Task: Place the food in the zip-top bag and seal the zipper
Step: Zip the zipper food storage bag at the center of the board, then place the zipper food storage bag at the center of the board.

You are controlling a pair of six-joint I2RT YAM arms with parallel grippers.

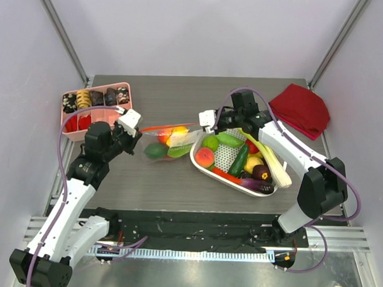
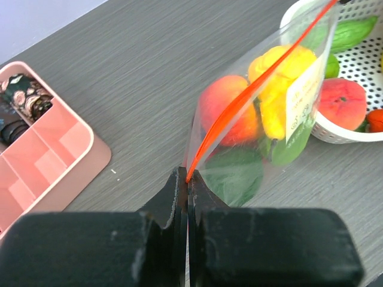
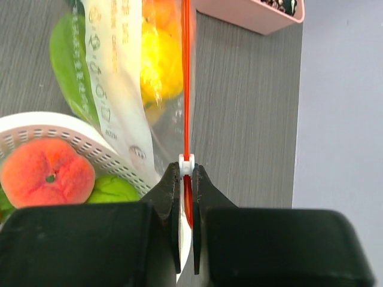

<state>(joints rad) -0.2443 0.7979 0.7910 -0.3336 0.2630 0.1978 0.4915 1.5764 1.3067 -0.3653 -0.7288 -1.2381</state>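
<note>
A dark grey wood-grain table [image 1: 177, 187] stands between pale walls, seen from above. At the centre of that top view we see a clear bag [image 1: 169, 142] stretched between two robot arms. Its red-orange zipper [image 2: 251, 95] runs as one thin taut line from claw to claw.

At the bottom centre of the left wrist view, the left gripper [image 2: 187, 177] is clenched on one end of the zipper. At the bottom centre of the right wrist view, the right gripper [image 3: 187, 174] is clenched on the other end, just below a small white slider [image 3: 187, 162].

Inside the bag sits the toy food [image 2: 230, 113]: a peach-coloured piece, a yellow piece above and to its right, and green pieces below. We cannot tell whether the bag's bottom touches the table.

A white mesh basket [image 1: 266, 191] at centre right of the top view holds more toy fruit and vegetables. The bag's right end overlaps its rim. A pink tray [image 1: 97, 123] lies at upper left, and a red cloth [image 1: 301, 109] at upper right.
</note>
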